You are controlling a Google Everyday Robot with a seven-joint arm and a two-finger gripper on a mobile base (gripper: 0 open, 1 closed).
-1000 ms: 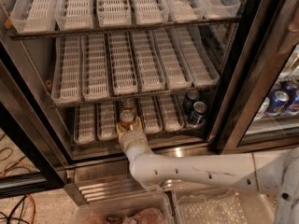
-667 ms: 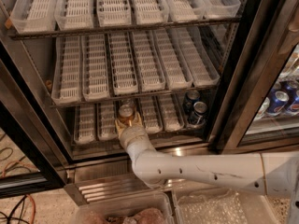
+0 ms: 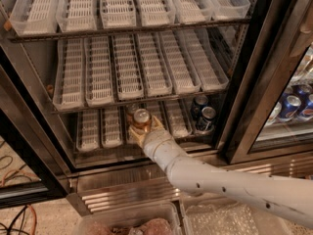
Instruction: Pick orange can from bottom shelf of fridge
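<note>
The fridge stands open, with racks of white slotted lanes. The orange can, copper-coloured with a shiny silver top, is held upright just above the bottom shelf, in a middle lane near the front. My gripper reaches in from the lower right on a white arm, and its tan fingers sit on either side of the can, shut on it. The lower part of the can is hidden by the gripper.
Two dark blue cans stand at the right end of the bottom shelf. More blue cans show behind the glass door on the right. The ribbed steel base runs below. Clear plastic bins sit on the floor in front.
The gripper has lifted the orange can and moved it slightly to the right, and the can looks a little higher in the lane. The blue cans have not moved.
</note>
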